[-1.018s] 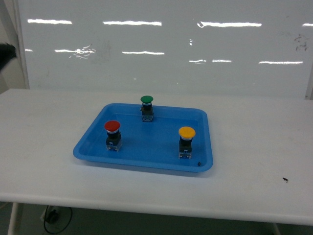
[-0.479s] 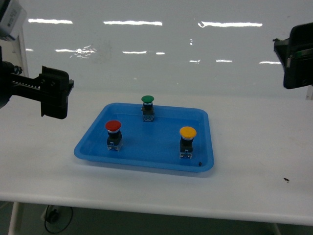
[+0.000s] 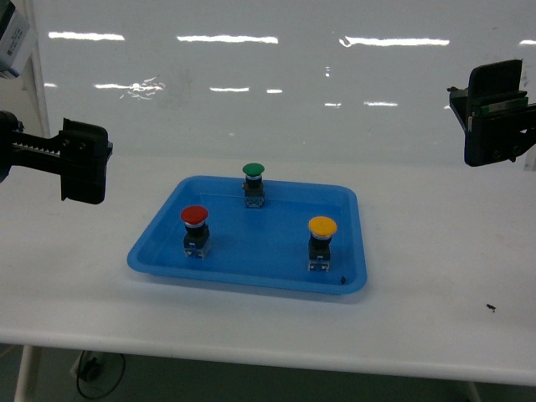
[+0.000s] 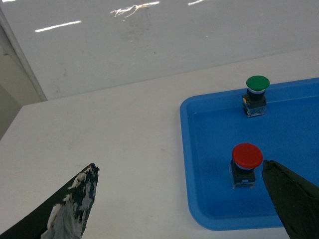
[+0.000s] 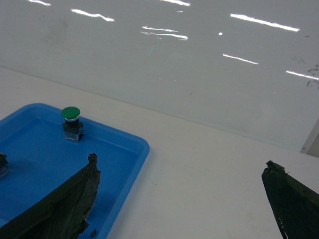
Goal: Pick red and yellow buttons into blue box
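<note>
The red button [image 3: 193,228] and the yellow button [image 3: 322,239] stand upright in a shallow blue tray [image 3: 251,283], red at the left, yellow at the right. My left gripper [image 3: 82,161] hovers left of the tray and above the table. In the left wrist view it [image 4: 179,167] is open, with the red button [image 4: 247,163] just beside its right finger. My right gripper [image 3: 494,126] hangs high at the far right. In its own view it [image 5: 180,160] is open over bare table, and the yellow button is hidden.
A green button [image 3: 252,182] stands at the tray's back edge, also visible as the green button [image 4: 257,94] and the green button [image 5: 71,122] in the wrist views. The white table [image 3: 435,251] meets a glossy white wall behind. A small dark speck [image 3: 489,307] lies at the right.
Both arms have come into the head view from the sides since a second ago. In the last half second the left gripper drifted slightly left and the right gripper moved inward.
</note>
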Motion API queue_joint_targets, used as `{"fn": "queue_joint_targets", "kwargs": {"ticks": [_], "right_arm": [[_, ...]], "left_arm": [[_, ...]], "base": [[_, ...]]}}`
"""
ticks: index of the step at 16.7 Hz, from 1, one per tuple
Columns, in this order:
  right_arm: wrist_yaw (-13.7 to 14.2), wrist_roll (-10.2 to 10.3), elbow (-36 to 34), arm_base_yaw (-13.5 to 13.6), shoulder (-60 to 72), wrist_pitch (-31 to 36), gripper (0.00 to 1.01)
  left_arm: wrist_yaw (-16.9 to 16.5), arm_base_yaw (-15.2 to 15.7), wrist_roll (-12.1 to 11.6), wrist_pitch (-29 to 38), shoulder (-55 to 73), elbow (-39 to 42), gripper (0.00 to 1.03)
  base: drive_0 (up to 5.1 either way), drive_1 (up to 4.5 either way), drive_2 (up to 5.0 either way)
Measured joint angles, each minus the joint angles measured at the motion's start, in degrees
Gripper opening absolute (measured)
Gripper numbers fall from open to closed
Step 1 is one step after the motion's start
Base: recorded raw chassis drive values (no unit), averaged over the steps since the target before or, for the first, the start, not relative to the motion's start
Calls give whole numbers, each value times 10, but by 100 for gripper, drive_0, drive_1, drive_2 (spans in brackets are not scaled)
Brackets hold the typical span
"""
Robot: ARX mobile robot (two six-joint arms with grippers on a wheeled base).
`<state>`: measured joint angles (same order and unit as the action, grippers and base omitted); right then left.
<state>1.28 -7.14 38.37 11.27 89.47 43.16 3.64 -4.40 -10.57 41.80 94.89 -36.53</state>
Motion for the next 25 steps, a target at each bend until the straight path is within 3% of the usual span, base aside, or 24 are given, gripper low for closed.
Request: {"fn": "queue_joint_targets", "kwargs": {"ticks": [5,7,8,9,10,11,12,15,17,20,25], "right_arm": [[0,0,0,0,0,0,98],[-46,0,11,-38,19,7,98],[-58,1,42,-63,47,-12,98],[-97,-5,92,-84,100,-15,98],[-134,-28,176,-85,164,-47,98],[-152,-34,224,-58,209,-116,98],[-157,-32,232,-30,218,-135,98],[-149,-35,237,16,219,-135,98],[-131,-41,242,27,230,-125,98],[-101,-59,242,30,242,-121,98],[-110,-66,239,15,253,-99,98]], "left_arm": [[0,-2,0,0,0,0,98],[6,-8,0,-8,4,-5,98],[38,-19,1,-14,30,-36,98],[69,-58,4,-38,97,-123,98],[103,-117,0,-78,178,-226,98],[138,-101,-9,-88,233,-271,98],[159,-80,-17,-87,258,-282,98],[155,-49,-19,-92,267,-285,98],[148,-39,-19,-107,267,-287,98],[151,-39,-19,-108,267,-287,98],[150,-41,-19,-109,267,-287,98]], "base": [[0,0,0],[0,0,0],[0,0,0],[0,0,0],[0,0,0],[0,0,0],[0,0,0],[0,0,0],[0,0,0],[0,0,0],[0,0,0]]}}
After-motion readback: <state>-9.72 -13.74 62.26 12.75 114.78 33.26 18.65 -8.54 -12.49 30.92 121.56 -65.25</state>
